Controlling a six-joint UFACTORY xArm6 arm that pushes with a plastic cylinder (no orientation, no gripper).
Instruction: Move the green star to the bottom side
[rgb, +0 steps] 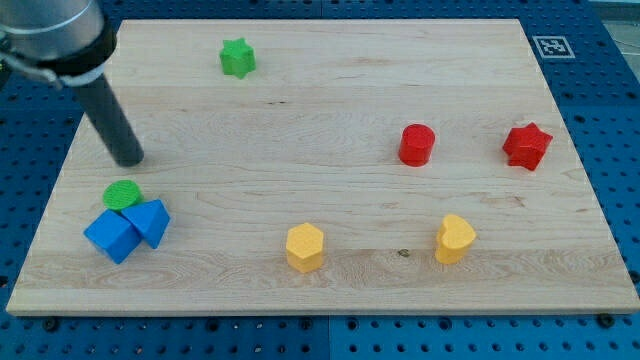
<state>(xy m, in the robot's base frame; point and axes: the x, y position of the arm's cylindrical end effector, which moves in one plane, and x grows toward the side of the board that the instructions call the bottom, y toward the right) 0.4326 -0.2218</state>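
The green star (237, 57) lies near the view's top, left of the middle of the wooden board (320, 120). My tip (130, 159) rests on the board at the view's left, well below and left of the star and not touching it. It stands just above a green round block (122, 194).
Two blue blocks (111, 235) (150, 220) sit against the green round block at the lower left. A yellow hexagon (305, 246) and a yellow heart-like block (454, 238) lie near the bottom. A red cylinder (416, 144) and a red star (527, 146) lie at the right.
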